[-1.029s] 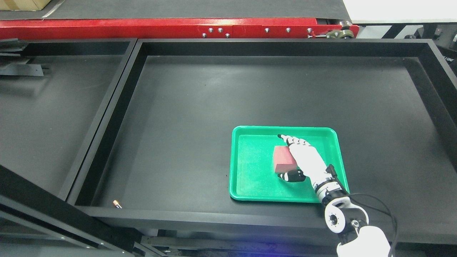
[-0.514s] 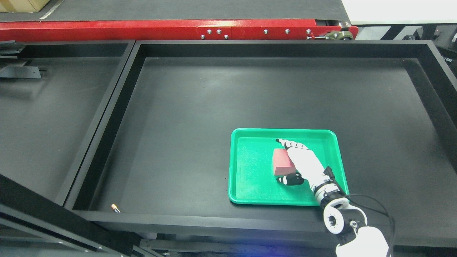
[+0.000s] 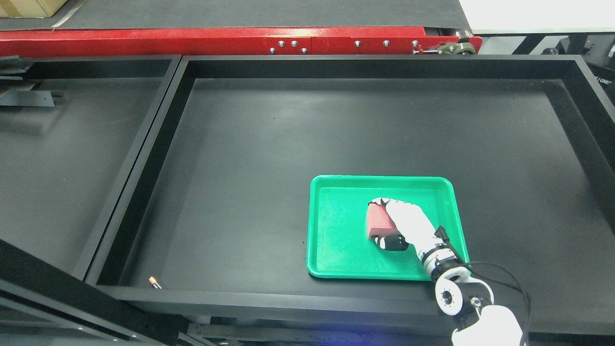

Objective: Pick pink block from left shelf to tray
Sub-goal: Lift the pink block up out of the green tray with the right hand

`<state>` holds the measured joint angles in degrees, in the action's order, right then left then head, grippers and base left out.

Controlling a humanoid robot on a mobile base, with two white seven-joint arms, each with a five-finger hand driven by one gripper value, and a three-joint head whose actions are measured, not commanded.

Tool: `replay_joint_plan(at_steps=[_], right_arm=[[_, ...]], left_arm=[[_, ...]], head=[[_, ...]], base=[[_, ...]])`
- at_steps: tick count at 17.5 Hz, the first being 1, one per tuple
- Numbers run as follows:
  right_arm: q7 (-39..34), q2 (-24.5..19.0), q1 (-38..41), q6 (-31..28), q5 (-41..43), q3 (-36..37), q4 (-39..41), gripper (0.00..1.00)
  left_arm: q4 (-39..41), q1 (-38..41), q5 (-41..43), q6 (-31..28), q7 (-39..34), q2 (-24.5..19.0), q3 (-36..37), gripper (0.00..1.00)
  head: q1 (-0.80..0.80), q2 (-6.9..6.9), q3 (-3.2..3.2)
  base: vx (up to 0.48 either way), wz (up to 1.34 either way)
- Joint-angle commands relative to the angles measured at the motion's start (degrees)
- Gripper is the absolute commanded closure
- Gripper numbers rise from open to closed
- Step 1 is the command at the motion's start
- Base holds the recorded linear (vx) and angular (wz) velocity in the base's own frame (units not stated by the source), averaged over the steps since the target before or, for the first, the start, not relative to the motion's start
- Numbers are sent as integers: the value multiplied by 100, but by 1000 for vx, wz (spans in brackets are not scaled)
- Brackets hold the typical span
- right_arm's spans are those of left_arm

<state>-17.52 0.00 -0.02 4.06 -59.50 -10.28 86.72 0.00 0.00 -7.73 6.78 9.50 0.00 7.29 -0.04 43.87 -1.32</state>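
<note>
A pink block [image 3: 376, 222] lies inside the green tray [image 3: 336, 230], right of its middle. My right hand [image 3: 383, 222] comes in from the lower right and lies over the block's right side. Its fingers [image 3: 382, 202] curl over the block's far edge, and the black thumb [image 3: 390, 242] presses against the near edge, so the hand is shut on the block. The hand hides the block's right part. The tray rests on the floor of the large black bin [image 3: 375, 66]. My left arm is out of view.
A second black bin [image 3: 72, 144] adjoins on the left, split off by a dividing wall [image 3: 153, 158]. A small orange-tipped object [image 3: 154, 282] lies in the big bin's near left corner. A red beam [image 3: 216, 41] runs along the back.
The fingers were stretched out flat past the block; now they have curled down over its far edge. The whole picture has shifted slightly, so the camera moved.
</note>
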Motion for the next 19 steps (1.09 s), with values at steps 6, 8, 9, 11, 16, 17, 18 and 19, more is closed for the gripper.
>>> replay_joint_plan(at_steps=[6, 8, 9, 11, 16, 17, 18, 19], right_arm=[[748, 100, -112, 874, 712, 674, 169, 96], [1327, 100, -51, 1576, 729, 956, 362, 96], [1574, 100, -16, 1771, 764, 1027, 424, 95], [2127, 100, 98, 2175, 895, 1106, 573, 95], [3201, 100, 239, 2450, 1010, 1116, 662, 95], [3211, 100, 239, 2450, 1010, 1116, 662, 95], [3211, 100, 239, 2450, 1019, 1116, 662, 95], [3211, 100, 248, 2450, 1019, 1124, 662, 95]], left_arm=[[100, 114, 0, -1, -1, -100, 0, 0], [100, 114, 0, -1, -1, -100, 0, 0], [100, 114, 0, -1, -1, -100, 0, 0], [100, 114, 0, -1, -1, -100, 0, 0], [100, 114, 0, -1, -1, -100, 0, 0], [100, 114, 0, -1, -1, -100, 0, 0], [100, 114, 0, -1, -1, -100, 0, 0], [100, 114, 0, -1, -1, -100, 0, 0]], head=[[0, 0, 0], [0, 0, 0], [0, 0, 0], [0, 0, 0], [0, 0, 0], [0, 0, 0], [0, 0, 0], [0, 0, 0]], base=[[10, 0], [11, 0], [11, 3], [0, 0], [0, 0], [0, 0], [0, 0], [0, 0]])
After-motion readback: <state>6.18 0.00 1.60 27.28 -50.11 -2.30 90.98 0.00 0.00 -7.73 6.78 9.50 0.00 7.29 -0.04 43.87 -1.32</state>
